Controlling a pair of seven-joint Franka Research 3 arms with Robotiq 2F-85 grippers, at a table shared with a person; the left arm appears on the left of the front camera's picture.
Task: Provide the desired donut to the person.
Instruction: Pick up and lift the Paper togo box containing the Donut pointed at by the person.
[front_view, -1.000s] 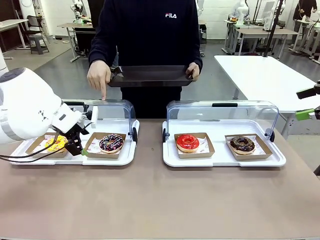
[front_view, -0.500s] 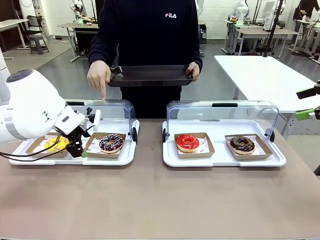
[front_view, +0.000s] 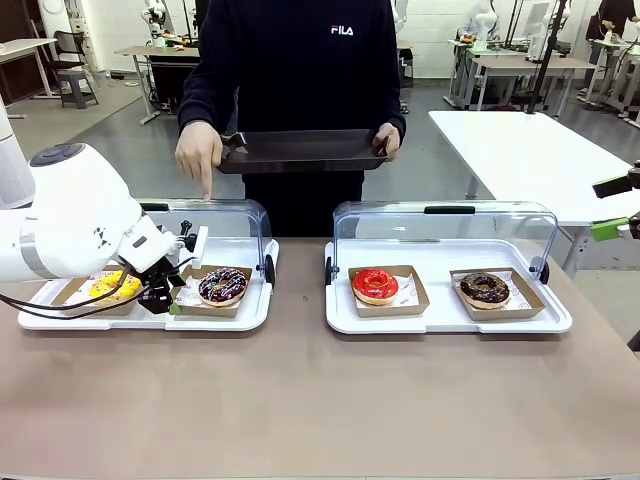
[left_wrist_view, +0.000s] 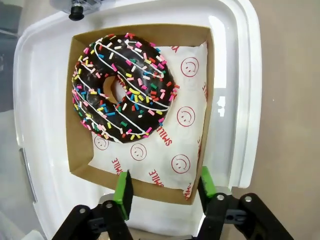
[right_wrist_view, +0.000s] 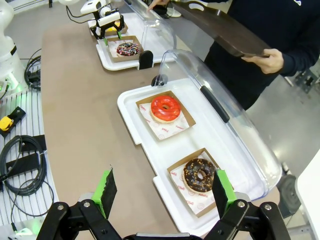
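Sprinkled donut lies in its brown paper tray at the right end of the left white display case, on the far left part of the counter. The clear lid is up. It looks like the wanted one: the person's hand points a finger down at that case, while the other hand holds a dark serving tray ready on the far side.

By my reading the pick has only begun. The left end effector is at the paper tray's left end. Its green pads are closing on the cardboard at one corner, not yet clenched on the tray as far as can be judged. Nothing is lifted; carrying it across and setting it on the serving tray are left to do. The right end effector hangs released, well off to the right.

It is a ring with dark chocolate icing, thin white stripes and coloured sprinkles, whole and unmarked, on a smiley-printed liner.
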